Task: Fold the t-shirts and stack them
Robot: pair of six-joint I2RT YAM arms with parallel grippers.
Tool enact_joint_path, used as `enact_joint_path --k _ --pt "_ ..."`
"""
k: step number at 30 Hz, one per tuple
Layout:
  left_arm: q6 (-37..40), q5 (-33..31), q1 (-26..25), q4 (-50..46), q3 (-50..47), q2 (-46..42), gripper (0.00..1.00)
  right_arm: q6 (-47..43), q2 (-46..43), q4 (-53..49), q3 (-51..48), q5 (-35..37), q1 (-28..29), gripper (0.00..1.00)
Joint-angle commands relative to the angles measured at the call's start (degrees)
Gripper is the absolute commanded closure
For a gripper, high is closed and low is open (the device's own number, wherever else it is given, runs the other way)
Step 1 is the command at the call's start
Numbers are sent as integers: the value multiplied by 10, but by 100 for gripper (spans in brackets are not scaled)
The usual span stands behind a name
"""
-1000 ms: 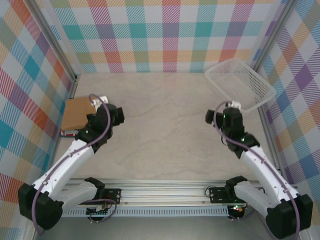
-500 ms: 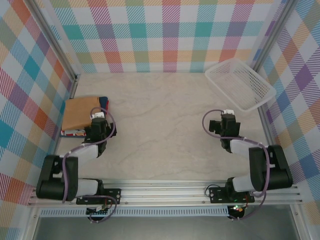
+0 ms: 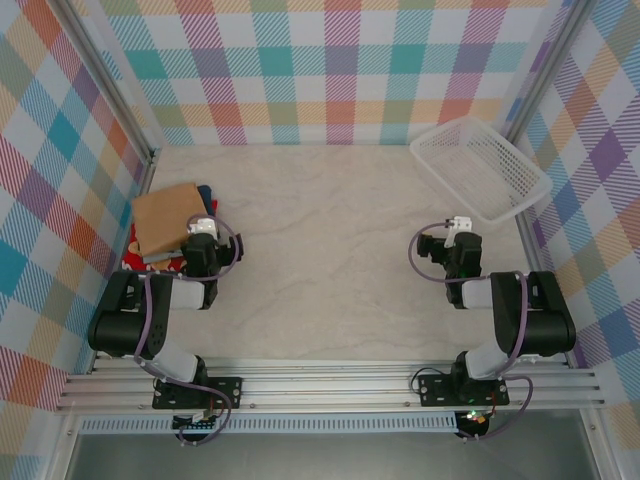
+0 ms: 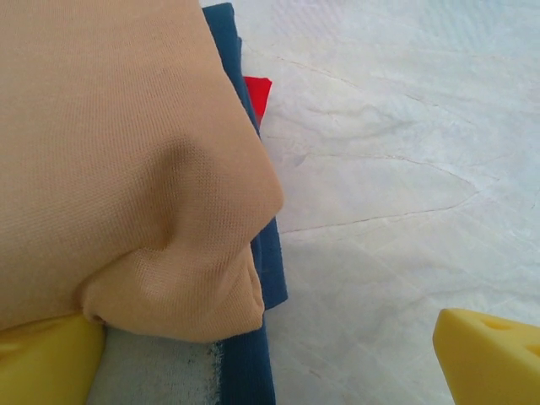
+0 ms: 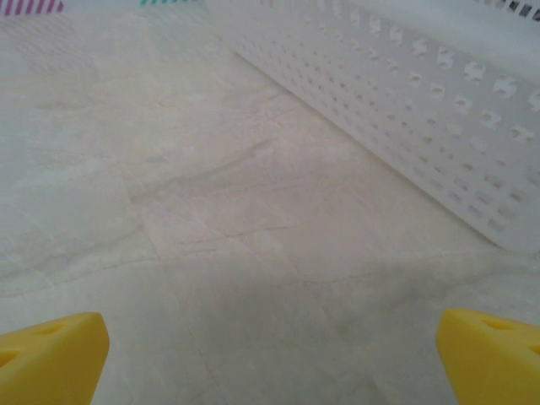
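Note:
The tan-orange t-shirt (image 3: 168, 218) lies folded on top of the navy blue t-shirt (image 3: 207, 195) at the table's left edge, turned slightly askew. From the left wrist the tan shirt (image 4: 110, 160) is close up, its rounded corner lying over the navy shirt (image 4: 263, 261), where a pale print patch (image 4: 156, 371) shows. My left gripper (image 3: 200, 230) (image 4: 270, 371) is open at the stack's near right corner. Its left finger (image 4: 42, 363) touches the tan fold and nothing is pinched. My right gripper (image 3: 460, 232) (image 5: 270, 359) is open and low over bare table.
The white mesh basket (image 3: 480, 168) (image 5: 422, 101) stands at the back right, just beyond the right gripper. A bit of red cloth (image 4: 257, 89) (image 3: 130, 255) pokes out from under the stack. Both arms are folded back near their bases. Checkered walls enclose the table.
Both arms have drawn back toward their bases and folded low. The left gripper came down to the stack's near right corner. The tan shirt now lies a little more rotated than before.

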Motion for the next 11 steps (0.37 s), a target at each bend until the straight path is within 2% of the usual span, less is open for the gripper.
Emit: enact_joint_path --k 1,11 --pt "0 12 1 37 0 4 0 -1 -2 28 12 -12 0 0" --pt "2 10 -2 36 0 3 0 -10 -2 15 18 -48 -4 0"
